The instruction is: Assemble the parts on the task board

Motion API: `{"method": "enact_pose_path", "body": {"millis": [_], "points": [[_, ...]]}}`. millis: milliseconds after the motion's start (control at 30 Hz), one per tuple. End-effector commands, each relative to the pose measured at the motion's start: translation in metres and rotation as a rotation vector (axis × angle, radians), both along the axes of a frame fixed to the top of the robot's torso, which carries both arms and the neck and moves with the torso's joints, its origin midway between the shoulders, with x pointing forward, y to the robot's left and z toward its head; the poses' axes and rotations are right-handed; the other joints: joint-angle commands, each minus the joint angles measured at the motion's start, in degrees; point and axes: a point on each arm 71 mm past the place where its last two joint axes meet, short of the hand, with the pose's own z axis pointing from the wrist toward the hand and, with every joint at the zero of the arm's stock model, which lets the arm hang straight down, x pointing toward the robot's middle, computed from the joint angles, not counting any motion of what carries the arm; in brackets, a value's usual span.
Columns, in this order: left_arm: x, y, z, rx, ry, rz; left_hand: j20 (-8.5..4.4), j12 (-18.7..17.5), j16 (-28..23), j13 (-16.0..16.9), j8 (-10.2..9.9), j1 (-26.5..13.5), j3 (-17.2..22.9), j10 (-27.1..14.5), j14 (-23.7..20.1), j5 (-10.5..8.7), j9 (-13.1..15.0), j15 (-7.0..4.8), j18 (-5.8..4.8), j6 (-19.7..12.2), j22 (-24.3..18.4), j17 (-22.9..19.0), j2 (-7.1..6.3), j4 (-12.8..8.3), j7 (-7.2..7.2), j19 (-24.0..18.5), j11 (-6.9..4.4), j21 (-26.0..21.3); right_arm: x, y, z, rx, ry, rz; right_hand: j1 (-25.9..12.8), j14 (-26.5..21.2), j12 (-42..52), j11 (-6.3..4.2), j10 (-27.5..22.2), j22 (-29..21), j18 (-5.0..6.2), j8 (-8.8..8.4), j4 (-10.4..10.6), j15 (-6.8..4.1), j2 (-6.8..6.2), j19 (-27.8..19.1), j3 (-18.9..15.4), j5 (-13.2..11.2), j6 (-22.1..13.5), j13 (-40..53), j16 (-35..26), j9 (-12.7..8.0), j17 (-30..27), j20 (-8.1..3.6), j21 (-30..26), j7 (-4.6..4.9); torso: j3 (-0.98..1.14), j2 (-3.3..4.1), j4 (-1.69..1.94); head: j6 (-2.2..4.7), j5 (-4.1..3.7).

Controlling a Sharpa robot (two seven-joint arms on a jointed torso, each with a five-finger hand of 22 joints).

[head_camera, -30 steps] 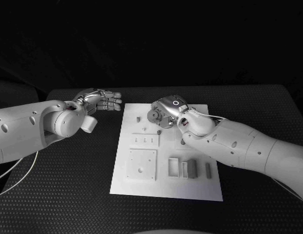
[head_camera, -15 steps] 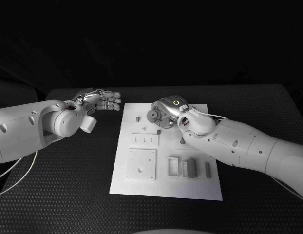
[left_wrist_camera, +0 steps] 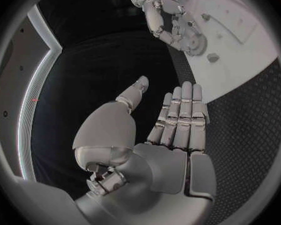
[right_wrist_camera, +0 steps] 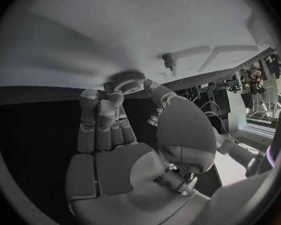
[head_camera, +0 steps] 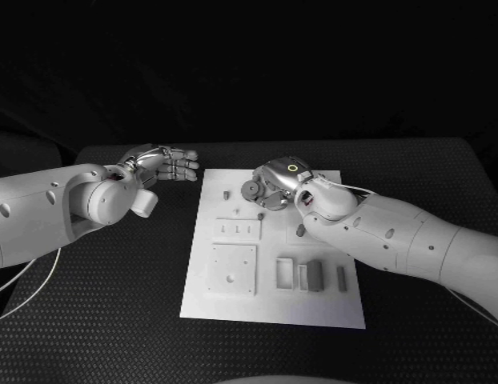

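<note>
Assembly looks early: the right silver hand point(head_camera: 275, 186) pinches a small ridged grey gear point(right_wrist_camera: 127, 79) over the far end of the flat white task board point(head_camera: 319, 308), near a small upright peg point(right_wrist_camera: 169, 60), apparently not yet seated. Rectangular blocks point(head_camera: 300, 274) stand nearer. The left silver hand point(head_camera: 166, 163) hovers beside the board over the textured black table point(head_camera: 99, 312), fingers straight and spread, holding nothing.

Right hand point(head_camera: 275, 186) grips a gear point(head_camera: 253, 190) over the task board point(head_camera: 275, 308) — left hand point(head_camera: 166, 164) empty.
</note>
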Motion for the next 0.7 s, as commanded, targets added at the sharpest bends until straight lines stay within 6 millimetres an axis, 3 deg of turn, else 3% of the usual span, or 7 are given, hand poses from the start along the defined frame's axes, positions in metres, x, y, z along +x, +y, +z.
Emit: {"method": "enact_pose_path", "body": {"millis": [33, 67, 133, 167, 400, 533, 700], "points": [[0.0001, -0.0016, 0.0012, -0.002, -0.007, -0.009, 0.01, -0.2, -0.3, 0.0, 0.3, -0.7, 0.1, -0.4, 0.3, 0.24, 0.1, 0.05, -0.64, -0.6, -0.1, 0.1, -0.13, 0.3, 1.37, -0.2, 0.01, -0.3, 0.0005, -0.0011, -0.0040, -0.025, 0.041, -0.001, -0.8, -0.3, 0.4, 0.00, -0.5, 1.2, 2.74, 0.47, 0.7, -0.33, 0.34, -0.3, 0.0, 0.1, 1.3, 0.2, 0.4, -0.1, 0.1, -0.23, 0.0, 0.42, -0.01, 0.00, 0.02, -0.02, -0.03], [0.0000, -0.0013, 0.0012, -0.002, -0.007, -0.008, 0.01, -0.2, -0.4, 0.0, 0.3, -0.8, 0.1, -0.4, 0.3, 0.25, 0.1, 0.05, -0.63, -0.6, -0.1, 0.1, -0.10, 0.4, 1.37, -0.2, 0.01, -0.3, 0.0008, -0.0014, -0.0044, -0.029, 0.046, -0.002, -1.0, -0.3, 0.5, -0.05, -0.5, 1.2, 2.74, 0.57, 1.1, -0.38, 0.67, -0.3, 0.0, 0.2, 1.4, 0.2, 0.4, -0.1, 0.1, -0.25, 0.0, 0.37, -0.01, 0.00, 0.02, -0.02, -0.03], [0.0000, -0.0009, 0.0012, -0.002, -0.007, -0.006, 0.01, -0.2, -0.4, 0.0, 0.3, -0.8, 0.2, -0.4, 0.3, 0.25, 0.1, 0.05, -0.63, -0.6, -0.1, 0.1, -0.09, 0.4, 1.37, -0.2, 0.02, -0.3, 0.0013, -0.0022, -0.0052, -0.041, 0.058, -0.003, -1.2, -0.3, 0.6, -0.28, -0.6, 1.2, 2.74, 0.81, 1.8, -0.48, 1.06, -0.5, 1.0, 6.9, 1.7, 0.4, 0.4, 0.0, 0.2, -0.37, 0.1, 0.14, -0.03, -0.01, 0.00, -0.01, -0.07], [0.0000, -0.0008, 0.0012, -0.002, -0.007, -0.006, 0.01, -0.2, -0.4, 0.0, 0.3, -0.8, 0.2, -0.4, 0.3, 0.25, 0.1, 0.05, -0.63, -0.6, -0.1, 0.1, -0.09, 0.3, 1.37, -0.2, 0.02, -0.3, 0.0016, -0.0026, -0.0056, -0.044, 0.066, -0.003, -1.4, -0.3, 0.8, -0.26, -0.6, 1.2, 2.74, 0.95, 2.0, -0.57, 1.47, -0.4, 0.7, 8.0, 1.9, 0.6, 0.5, 0.0, 0.2, -0.36, 0.3, 0.15, -0.03, -0.01, 0.00, -0.01, -0.07], [-0.0001, 0.0000, 0.0012, 0.000, -0.007, -0.003, 0.01, -0.3, -0.4, 0.0, 0.3, -0.8, 0.2, -0.4, 0.3, 0.25, 0.1, 0.05, -0.63, -0.6, -0.1, 0.1, -0.08, 0.3, 1.37, -0.3, 0.02, -0.3, -0.0013, -0.0003, -0.0052, -0.045, 0.089, 0.016, -1.8, -0.5, 1.1, -0.64, -0.8, 1.3, 2.74, 1.81, 2.3, -0.93, 3.28, -0.7, -0.1, 8.4, 3.2, 1.0, 0.6, 0.0, 0.3, -0.37, 0.6, -0.26, -0.01, 0.00, -0.01, -0.07, -0.15], [-0.0002, 0.0005, 0.0012, 0.000, -0.007, -0.001, 0.01, -0.3, -0.4, 0.0, 0.3, -0.8, 0.2, -0.4, 0.3, 0.25, 0.1, 0.05, -0.63, -0.6, -0.1, 0.1, -0.08, 0.3, 1.37, -0.3, 0.02, -0.3, -0.0038, 0.0016, -0.0034, -0.040, 0.087, 0.027, -0.7, -0.4, 1.5, -1.15, -0.7, 1.3, 2.74, 2.82, 0.7, -1.41, 5.49, -1.0, -0.7, 8.6, 4.8, 1.3, 0.7, 0.3, 0.4, -0.47, 1.0, -0.81, -0.01, 0.01, -0.04, -0.12, -0.15], [-0.0004, 0.0015, 0.0012, 0.001, -0.007, 0.001, 0.01, -0.3, -0.4, 0.0, 0.3, -0.8, 0.2, -0.4, 0.3, 0.26, 0.1, 0.05, -0.63, -0.6, -0.1, 0.1, -0.07, 0.3, 1.36, -0.3, 0.02, -0.3, -0.0047, 0.0002, -0.0005, -0.039, 0.076, 0.026, -0.7, -0.4, 1.5, -1.23, -0.7, 1.3, 2.74, 2.95, 0.2, -1.49, 5.39, -1.1, -1.2, 8.7, 5.0, 1.4, 0.7, 0.4, 0.4, -0.45, 1.2, -0.89, -0.02, -0.01, -0.02, -0.11, -0.20]]}}
